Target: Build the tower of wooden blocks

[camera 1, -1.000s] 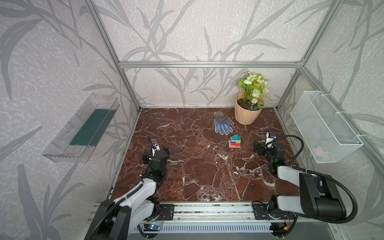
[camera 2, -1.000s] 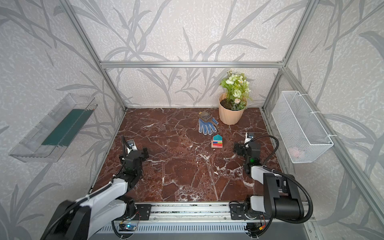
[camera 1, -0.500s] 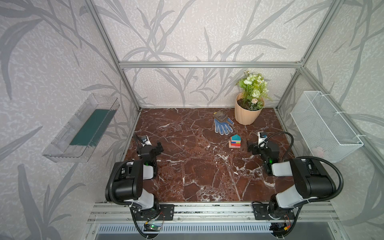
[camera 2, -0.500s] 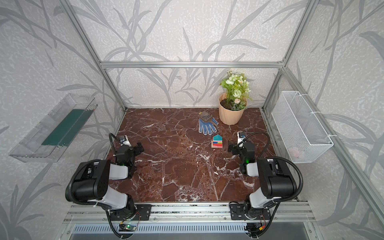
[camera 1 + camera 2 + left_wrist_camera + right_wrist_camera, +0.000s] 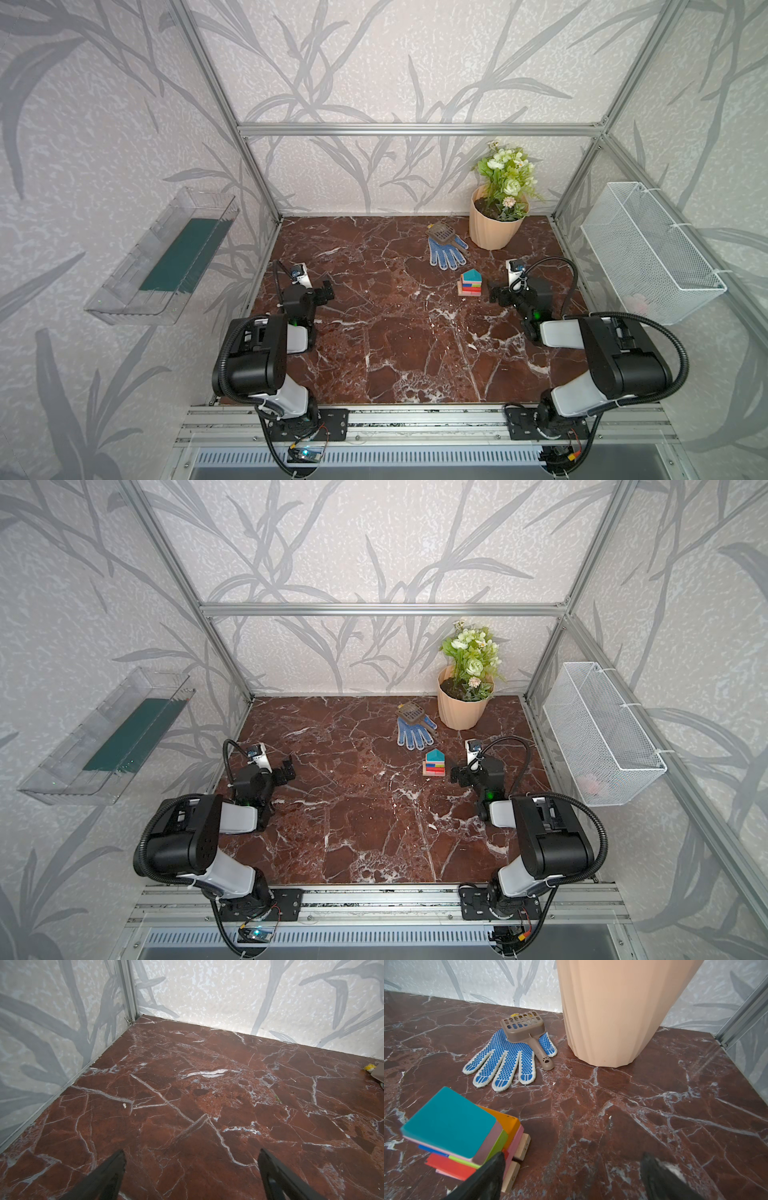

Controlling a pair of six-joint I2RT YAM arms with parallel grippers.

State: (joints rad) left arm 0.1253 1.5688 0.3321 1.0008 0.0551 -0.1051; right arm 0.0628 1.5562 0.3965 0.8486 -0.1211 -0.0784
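The wood block tower (image 5: 470,283) is standing on the right of the counter (image 5: 395,332). The right pincer (image 5: 572,1159) is sitting spread wide just beside it. The left pincer (image 5: 191,1154) is sitting spread wide on the left side.

Black-and-white left arm (image 5: 266,353), matching right arm (image 5: 615,357), ribbed black cables (image 5: 683,358), green lights (image 5: 537,314)

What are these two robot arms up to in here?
A small, colourful block tower stands on the marble table, a teal wedge on top. Neither arm holds anything: the right gripper sits open close beside the tower, and the left gripper is open over bare table, well away.
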